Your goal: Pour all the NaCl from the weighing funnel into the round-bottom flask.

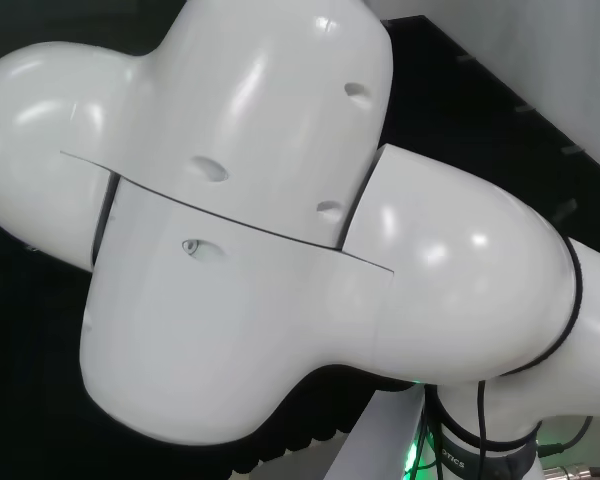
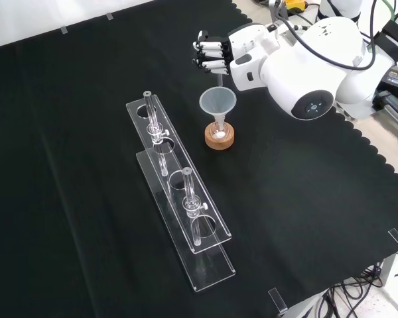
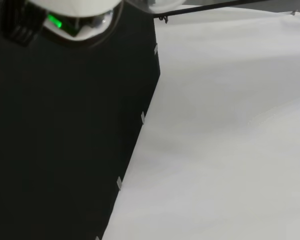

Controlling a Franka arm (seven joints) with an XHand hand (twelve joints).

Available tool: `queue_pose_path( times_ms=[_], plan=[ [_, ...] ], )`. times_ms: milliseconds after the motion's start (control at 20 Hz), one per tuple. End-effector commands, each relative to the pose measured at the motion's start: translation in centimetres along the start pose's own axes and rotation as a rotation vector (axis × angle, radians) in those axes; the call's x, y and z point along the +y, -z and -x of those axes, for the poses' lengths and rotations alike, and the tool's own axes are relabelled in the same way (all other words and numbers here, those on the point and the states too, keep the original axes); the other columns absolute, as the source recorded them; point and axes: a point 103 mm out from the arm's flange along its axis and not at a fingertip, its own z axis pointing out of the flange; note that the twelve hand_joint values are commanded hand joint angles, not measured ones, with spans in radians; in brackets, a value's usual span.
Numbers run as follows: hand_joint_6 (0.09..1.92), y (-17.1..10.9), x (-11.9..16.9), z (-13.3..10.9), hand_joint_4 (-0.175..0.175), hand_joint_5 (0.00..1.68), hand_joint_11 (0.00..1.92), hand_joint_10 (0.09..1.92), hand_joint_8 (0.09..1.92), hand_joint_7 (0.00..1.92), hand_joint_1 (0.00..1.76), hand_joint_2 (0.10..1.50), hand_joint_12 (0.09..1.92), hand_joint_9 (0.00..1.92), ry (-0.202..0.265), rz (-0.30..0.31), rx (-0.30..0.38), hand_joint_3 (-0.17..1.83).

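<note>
In the front view the hand point(image 2: 211, 56) hangs just beyond and above the funnel point(image 2: 217, 102), fingers curled toward it. The funnel stands mouth up with its stem in the small round-bottom flask point(image 2: 219, 132) on a cork ring point(image 2: 219, 141). A little white powder lies in the flask's bottom. At the wrist view's edge, close to the palm, shows a curved clear rim, the weighing funnel point(image 3: 152, 5). What it holds is hidden. The arm's big white link point(image 2: 312, 66) stands right of the hand.
A long clear rack stands left of the funnel in the front view, with two upright glass tubes point(image 2: 191, 199). The cloth's scalloped edge point(image 2: 358, 132) runs along the right. The arm's links point(image 1: 280, 230) block the head view.
</note>
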Motion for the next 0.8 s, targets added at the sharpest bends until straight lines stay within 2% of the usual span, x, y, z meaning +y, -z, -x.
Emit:
queue_pose_path(
  times_ms=[50,450,800],
  plan=[
    [0.89,-0.02,-0.08,0.01,0.175,1.17,0.74,0.39,0.66,0.56,1.1,0.65,1.08,0.83,-0.008,0.001,-0.023,0.75],
    [0.89,0.17,-0.1,-0.19,0.175,1.17,0.74,0.39,0.66,0.56,1.1,0.65,1.08,0.83,-0.016,0.015,-0.061,0.75],
    [0.89,-0.1,-0.11,-0.39,0.175,1.17,0.74,0.39,0.66,0.56,1.1,0.65,1.09,0.83,-0.011,0.024,-0.045,0.75]
  ],
)
